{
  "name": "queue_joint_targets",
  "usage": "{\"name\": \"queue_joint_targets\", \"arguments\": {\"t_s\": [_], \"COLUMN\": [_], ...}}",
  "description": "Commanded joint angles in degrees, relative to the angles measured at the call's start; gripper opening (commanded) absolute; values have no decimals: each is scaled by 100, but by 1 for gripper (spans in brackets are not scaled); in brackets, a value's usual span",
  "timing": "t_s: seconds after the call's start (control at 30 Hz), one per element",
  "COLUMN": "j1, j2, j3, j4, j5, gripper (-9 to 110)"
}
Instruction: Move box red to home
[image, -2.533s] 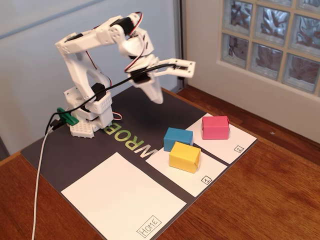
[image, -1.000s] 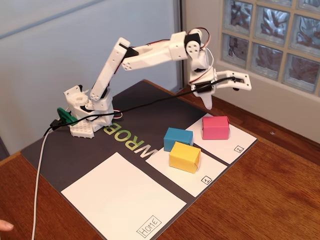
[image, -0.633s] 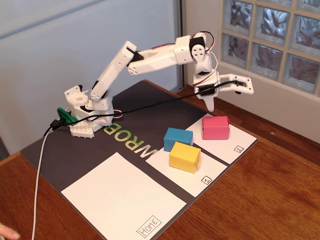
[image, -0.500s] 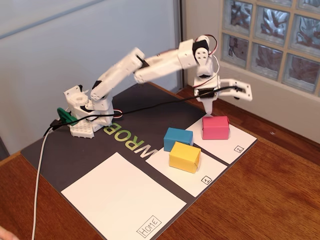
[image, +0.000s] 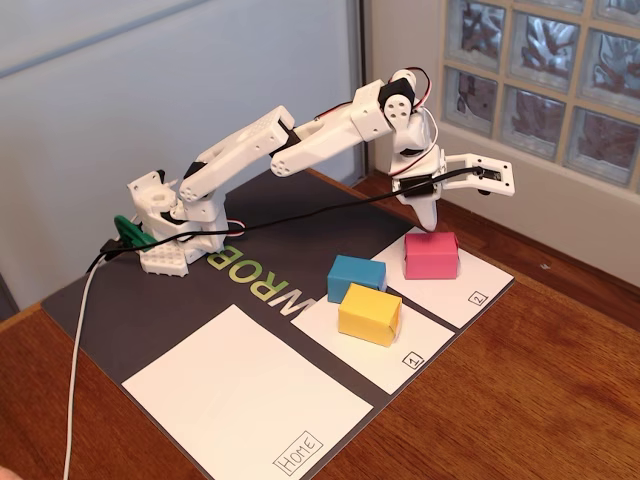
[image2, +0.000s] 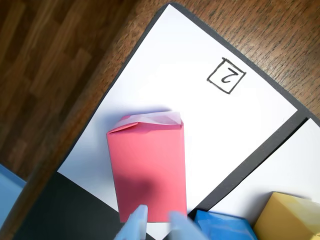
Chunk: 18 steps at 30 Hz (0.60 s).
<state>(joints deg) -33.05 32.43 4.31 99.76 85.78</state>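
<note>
One hand (image: 432, 226) above box red (image: 431, 255) — sheet 2 (image2: 200, 115).

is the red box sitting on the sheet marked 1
No, in the wrist view the red box lies on the white sheet whose corner label reads 2.

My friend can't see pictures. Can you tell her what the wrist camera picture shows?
A red box lies on a white sheet marked 2, with the gripper tips just above its near end. A blue box and a yellow box peek in at the bottom right.
</note>
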Motion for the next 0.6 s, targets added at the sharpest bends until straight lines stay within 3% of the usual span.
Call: {"name": "queue_joint_targets", "arguments": {"t_s": [0.0, 0.23, 0.57], "j1": [-26, -211, -589], "j2": [237, 211, 35], "j3": [-255, -255, -255], "j4": [255, 308, 396], "j5": [-44, 35, 176], "gripper": [18, 34, 36]}}
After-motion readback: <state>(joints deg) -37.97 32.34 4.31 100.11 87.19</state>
